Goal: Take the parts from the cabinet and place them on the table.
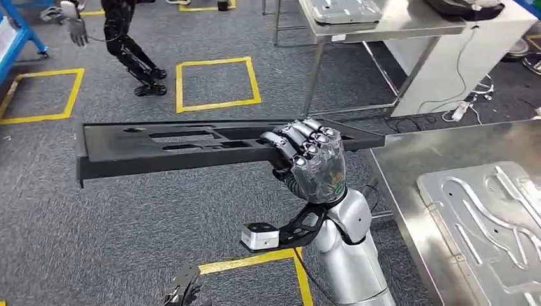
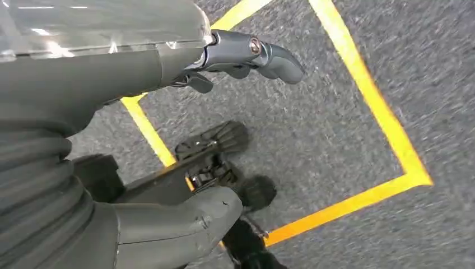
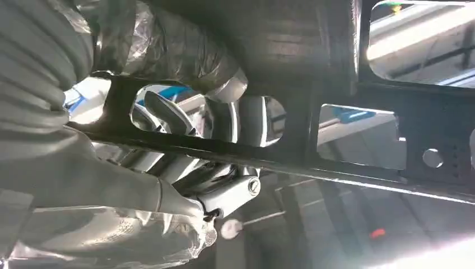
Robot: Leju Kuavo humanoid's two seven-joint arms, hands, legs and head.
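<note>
One long black panel [image 1: 191, 145] with cut-out slots is what you are carrying: it sits level in the air above the grey carpet [image 1: 96, 236], reaching from your right hand [image 1: 312, 159] out toward your left side. Your right hand grips it near its right end, fingers [image 1: 300, 137] wrapped over the top face, thumb underneath; from the right wrist camera you see the same panel [image 3: 336, 134] from below, with your hand [image 3: 168, 129] clasped through one of its openings. The panel's right end lies just beside the far-left corner of the steel desk [image 1: 408, 159], not resting on it. On that desk, toward its left edge, lies a stamped silver metal plate [image 1: 491, 223].

Your left hand [image 2: 168, 50] hangs low over the carpet [image 2: 336, 112] and a yellow taped square [image 2: 386, 123], holding nothing, fingers [image 2: 274, 56] loosely apart.

Farther back stands a second desk [image 1: 395, 22] bearing another silver plate [image 1: 344, 9]. At the far left, another robot's dark legs [image 1: 131, 51] stand on the carpet.
</note>
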